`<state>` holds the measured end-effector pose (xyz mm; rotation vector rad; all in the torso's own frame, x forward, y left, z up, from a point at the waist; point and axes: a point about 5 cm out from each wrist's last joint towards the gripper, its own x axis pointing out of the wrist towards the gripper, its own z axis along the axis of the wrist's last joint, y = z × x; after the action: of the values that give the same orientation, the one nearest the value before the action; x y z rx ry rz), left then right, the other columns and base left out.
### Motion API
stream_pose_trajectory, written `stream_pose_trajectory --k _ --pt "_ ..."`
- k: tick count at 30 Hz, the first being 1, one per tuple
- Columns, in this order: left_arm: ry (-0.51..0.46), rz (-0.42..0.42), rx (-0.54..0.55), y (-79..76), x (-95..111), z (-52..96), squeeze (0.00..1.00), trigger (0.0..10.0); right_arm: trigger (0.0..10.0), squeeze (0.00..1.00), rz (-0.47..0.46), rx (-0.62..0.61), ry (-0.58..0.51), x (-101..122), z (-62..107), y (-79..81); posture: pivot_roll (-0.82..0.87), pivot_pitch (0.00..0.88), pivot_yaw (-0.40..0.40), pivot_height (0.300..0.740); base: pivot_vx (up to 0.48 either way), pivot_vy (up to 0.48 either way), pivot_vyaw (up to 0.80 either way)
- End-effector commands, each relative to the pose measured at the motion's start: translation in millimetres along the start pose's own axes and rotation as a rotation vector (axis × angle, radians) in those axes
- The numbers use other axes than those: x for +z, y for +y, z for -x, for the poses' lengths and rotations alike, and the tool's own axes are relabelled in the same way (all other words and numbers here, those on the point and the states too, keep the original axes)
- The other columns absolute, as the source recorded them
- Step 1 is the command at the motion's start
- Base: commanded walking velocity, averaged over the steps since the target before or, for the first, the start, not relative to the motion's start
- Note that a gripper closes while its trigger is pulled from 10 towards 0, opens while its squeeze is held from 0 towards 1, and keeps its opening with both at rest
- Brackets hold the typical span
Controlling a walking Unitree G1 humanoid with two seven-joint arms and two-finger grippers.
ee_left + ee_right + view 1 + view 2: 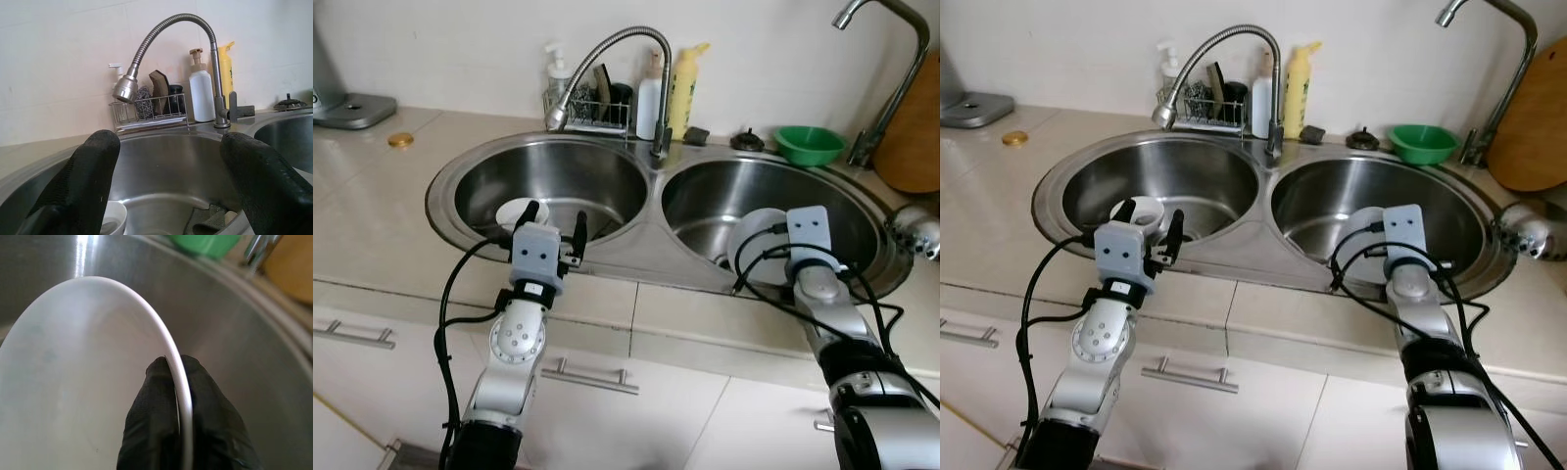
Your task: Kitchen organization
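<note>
Home kitchen: dbl sink [651, 240], faucet [607, 69]

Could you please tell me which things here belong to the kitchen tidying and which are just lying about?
In the job: white plate pinched by the right gripper; white cup in the left basin, before the open left gripper.

Lying about: green bowl, yellow bottle, sponge rack, wooden board.

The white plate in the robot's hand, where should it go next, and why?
Probably straight up out of the right sink basin. The right hand is shut on the rim of the white plate, which sits low inside the basin, so lifting first should clear its wall.
</note>
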<state>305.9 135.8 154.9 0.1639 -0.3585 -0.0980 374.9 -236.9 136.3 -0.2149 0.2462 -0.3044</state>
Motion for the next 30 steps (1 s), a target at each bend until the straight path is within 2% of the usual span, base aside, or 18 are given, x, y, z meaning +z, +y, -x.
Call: stream_pose_trajectory --k 1,6,7,8,15,20,23,26,27,28,29,30 --pt "-0.001 -0.008 0.003 1.1 1.0 -1.3 0.00 10.0 10.0 0.00 -0.131 0.029 0.187 -33.1 3.4 7.3 0.03 0.000 -0.032 0.740 0.000 0.000 0.00" --pt "0.001 -0.010 0.005 1.9 0.8 -1.0 0.00 10.0 10.0 0.00 -0.190 0.047 0.223 -38.1 4.3 9.7 0.03 0.000 -0.032 0.740 0.000 0.000 0.00" --pt "0.003 -0.010 0.004 1.8 0.4 -0.7 0.00 10.0 10.0 0.13 -0.202 0.057 0.231 -39.2 4.7 10.9 0.02 0.000 -0.031 0.740 0.000 0.000 0.00" --pt "0.009 -0.009 0.002 0.5 -0.7 -0.2 0.00 10.0 10.0 1.00 -0.236 0.073 0.240 -41.0 5.7 14.1 0.02 0.000 -0.030 0.740 0.000 0.000 0.00" --pt "0.006 -0.002 0.002 -0.6 -0.5 -0.3 0.00 10.0 10.0 1.00 -0.282 0.057 0.194 -33.9 4.1 11.0 0.02 0.000 -0.030 0.740 0.000 0.000 0.00" --pt "0.012 0.001 0.006 -0.9 -1.2 -0.3 0.00 10.0 10.0 1.00 -0.235 0.040 0.106 -22.1 3.0 6.2 0.01 0.000 -0.029 0.740 0.000 0.000 0.00" --pt "0.013 0.012 0.008 -1.7 -1.4 -0.5 0.00 10.0 10.0 1.00 -0.168 0.024 -0.061 3.0 3.8 2.7 0.01 0.000 -0.030 0.740 0.000 0.000 0.00" --pt "0.008 0.017 0.004 -2.7 -0.6 -0.2 0.00 10.0 10.0 1.00 -0.175 0.006 -0.195 23.8 7.2 0.2 0.01 0.000 -0.030 0.740 0.000 0.000 0.00" --pt "0.006 0.019 0.001 -3.4 -0.5 0.1 0.00 10.0 10.0 1.00 -0.165 -0.017 -0.321 41.3 12.5 -2.4 0.01 0.000 -0.030 0.740 0.000 0.000 0.00" --pt "0.006 0.019 0.001 -3.4 -0.5 0.1 0.00 10.0 10.0 1.00 -0.165 -0.017 -0.321 41.3 12.5 -2.4 0.01 0.000 -0.030 0.740 0.000 0.000 0.00" --pt "0.006 0.021 -0.002 -3.8 -0.5 0.1 0.00 10.0 10.0 1.00 -0.134 -0.045 -0.414 53.9 17.7 -4.2 0.01 0.000 -0.028 0.740 0.000 0.000 0.00" --pt "0.006 0.023 -0.004 -4.1 -0.6 0.2 0.00 10.0 10.0 1.00 -0.124 -0.056 -0.461 60.3 20.8 -4.5 0.01 0.000 -0.028 0.740 0.000 0.000 0.00"
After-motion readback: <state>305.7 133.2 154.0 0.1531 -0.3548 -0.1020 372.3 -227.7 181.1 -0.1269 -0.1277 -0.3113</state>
